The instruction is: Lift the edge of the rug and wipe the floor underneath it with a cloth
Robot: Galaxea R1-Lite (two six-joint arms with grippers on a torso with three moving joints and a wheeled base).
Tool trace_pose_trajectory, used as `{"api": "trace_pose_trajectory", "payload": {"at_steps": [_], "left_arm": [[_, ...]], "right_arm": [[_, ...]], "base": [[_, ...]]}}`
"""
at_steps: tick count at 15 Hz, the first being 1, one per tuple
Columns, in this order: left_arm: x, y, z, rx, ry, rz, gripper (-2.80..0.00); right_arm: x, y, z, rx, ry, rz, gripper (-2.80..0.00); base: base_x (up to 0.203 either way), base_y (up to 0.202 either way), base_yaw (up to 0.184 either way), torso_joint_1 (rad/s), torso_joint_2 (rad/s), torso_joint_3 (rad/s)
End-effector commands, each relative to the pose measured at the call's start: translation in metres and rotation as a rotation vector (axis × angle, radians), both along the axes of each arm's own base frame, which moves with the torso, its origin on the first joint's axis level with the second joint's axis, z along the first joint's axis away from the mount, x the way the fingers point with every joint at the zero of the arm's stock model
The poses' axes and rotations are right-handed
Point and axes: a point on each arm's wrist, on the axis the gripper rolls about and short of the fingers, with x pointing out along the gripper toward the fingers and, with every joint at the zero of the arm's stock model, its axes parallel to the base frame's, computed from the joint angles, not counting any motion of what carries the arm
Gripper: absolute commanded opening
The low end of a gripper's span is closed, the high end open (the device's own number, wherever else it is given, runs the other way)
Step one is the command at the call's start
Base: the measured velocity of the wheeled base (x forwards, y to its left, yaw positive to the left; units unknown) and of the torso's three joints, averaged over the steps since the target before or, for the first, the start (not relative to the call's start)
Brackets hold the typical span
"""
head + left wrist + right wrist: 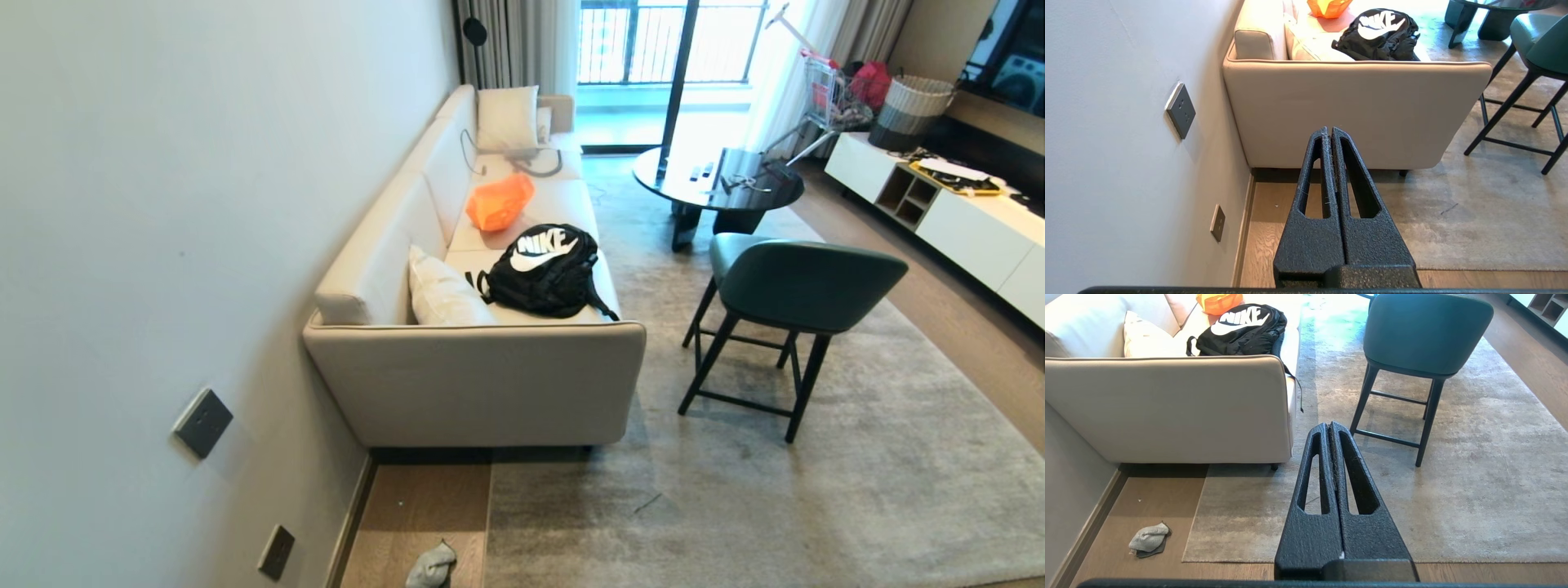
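Observation:
The large pale grey rug's edge (493, 531) runs along a strip of wood floor (416, 510) between the wall and the sofa's end. The right wrist view shows its square corner (1191, 555). The small grey-blue cloth (431, 565) lies crumpled on the floor (1155, 498) just outside that corner (1149, 540). My left gripper (1329, 130) is shut and holds nothing, hanging high over the bare floor strip (1267, 228) and the rug border. My right gripper (1329, 424) is shut and holds nothing, high over the rug. Neither arm shows in the head view.
A beige sofa (490, 384) stands on the rug with a black backpack (543, 269) on it. A green chair (804, 282) and a round dark table (718, 184) also stand on the rug. Wall sockets (202, 422) sit on the left wall; a white cabinet (971, 233) lines the right.

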Motion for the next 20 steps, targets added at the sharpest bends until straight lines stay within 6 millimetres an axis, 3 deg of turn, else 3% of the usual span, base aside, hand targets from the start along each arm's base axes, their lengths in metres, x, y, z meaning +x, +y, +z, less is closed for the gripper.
{"api": "trace_pose_trajectory", "payload": {"at_steps": [1, 20], "left_arm": [[0.0, 0.0, 0.0, 0.0, 0.0, 0.0, -2.8], [0.0, 0.0, 0.0, -0.001, 0.0, 0.0, -2.8]], "right_arm": [[0.0001, 0.0, 0.0001, 0.0, 0.001, 0.0, -2.8], [0.0001, 0.0, 0.0001, 0.003, 0.0, 0.0, -2.8]], "base": [[0.0, 0.0, 0.0, 0.0, 0.0, 0.0], [0.0, 0.0, 0.0, 0.0, 0.0, 0.0]]}}
